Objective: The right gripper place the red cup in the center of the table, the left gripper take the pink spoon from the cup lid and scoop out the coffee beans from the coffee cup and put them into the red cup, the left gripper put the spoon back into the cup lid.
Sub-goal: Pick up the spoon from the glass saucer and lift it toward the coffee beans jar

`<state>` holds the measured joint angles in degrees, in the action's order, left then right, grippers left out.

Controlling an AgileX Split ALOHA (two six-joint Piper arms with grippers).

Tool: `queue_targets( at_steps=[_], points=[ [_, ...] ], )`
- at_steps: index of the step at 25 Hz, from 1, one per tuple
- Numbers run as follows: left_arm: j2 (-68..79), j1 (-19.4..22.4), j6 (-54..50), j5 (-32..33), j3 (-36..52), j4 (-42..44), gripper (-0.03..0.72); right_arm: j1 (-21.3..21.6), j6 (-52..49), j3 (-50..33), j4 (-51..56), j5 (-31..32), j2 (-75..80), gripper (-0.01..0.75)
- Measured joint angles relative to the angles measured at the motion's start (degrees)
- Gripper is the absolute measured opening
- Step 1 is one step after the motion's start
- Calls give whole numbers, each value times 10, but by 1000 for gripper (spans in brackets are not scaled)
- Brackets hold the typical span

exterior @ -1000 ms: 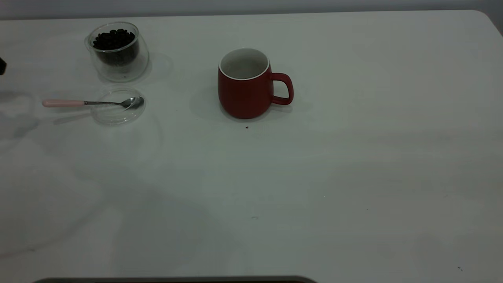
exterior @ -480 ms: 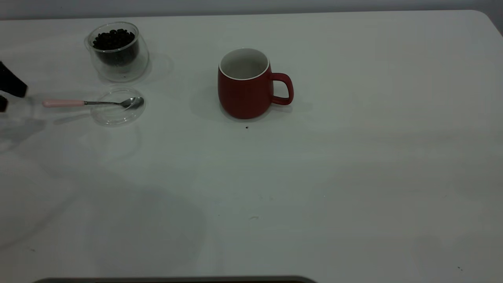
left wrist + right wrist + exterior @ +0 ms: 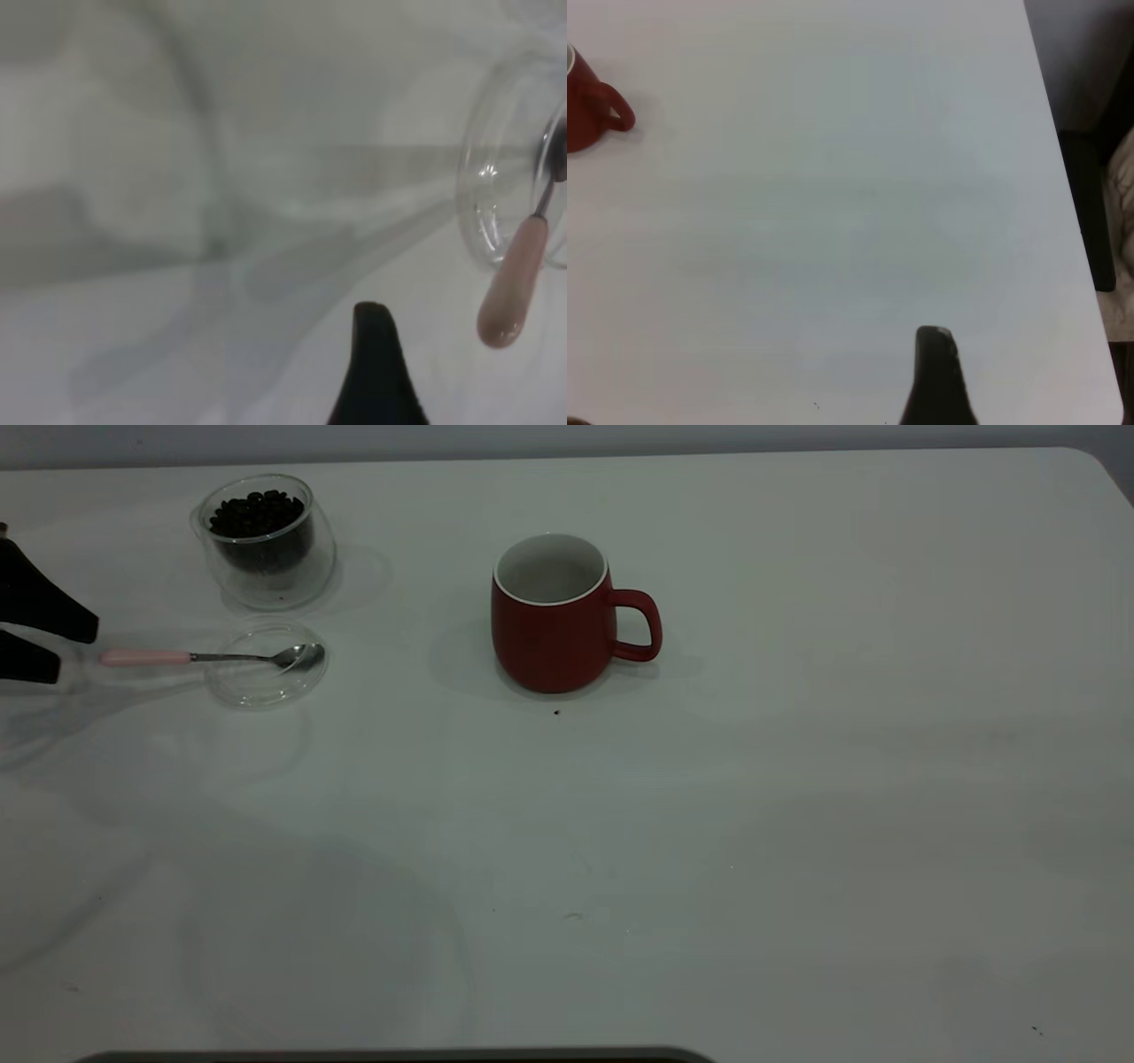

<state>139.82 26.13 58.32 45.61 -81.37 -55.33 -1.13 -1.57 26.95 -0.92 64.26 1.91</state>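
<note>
Two black fingers of the left gripper (image 3: 75, 646) now reach into the exterior view from the left edge, spread well apart, with their tips just short of the pale end of the pink spoon (image 3: 208, 657). Half a second ago only a short stub of them showed at that edge, and a second ago barely a sliver, so the arm is closing in on the handle. Nothing else has shifted. The spoon lies across the cup lid (image 3: 257, 691) at centre left, its metal bowl resting in the lid and its handle sticking out toward the left edge. The coffee cup (image 3: 266, 580) sits just above the lid in the upper left, holding its dark coffee beans (image 3: 257, 514). The red cup (image 3: 554, 615) stands upright near the middle of the table (image 3: 797, 824), handle to the right, and looks empty. By my reading the first step is done and the spoon pickup is starting.

From the left wrist view, one dark finger (image 3: 376, 372) rises from the bottom edge, and the spoon's pink handle hangs at the right side, poking out of the clear lid. They are near but not touching, and nothing is held.

From the right wrist view, one finger (image 3: 939, 376) shows at the bottom edge over bare table, with the red cup far off at the upper left. Whether the right gripper is spread or closed cannot be told from here; it seems parked.
</note>
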Motion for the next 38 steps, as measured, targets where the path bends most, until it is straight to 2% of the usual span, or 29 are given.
queue_targets(
  at_steps=[13, 32, 38],
  points=[
    [42, 0, 70, 20, -1, -90, 594, 0, 0, 0, 0, 0, 0, 588],
    [66, -21, 76, 39, -1, -110, 593, 0, 0, 0, 0, 0, 0, 588],
    [66, -25, 76, 39, -1, -112, 529, 0, 0, 0, 0, 0, 0, 588]
  ],
)
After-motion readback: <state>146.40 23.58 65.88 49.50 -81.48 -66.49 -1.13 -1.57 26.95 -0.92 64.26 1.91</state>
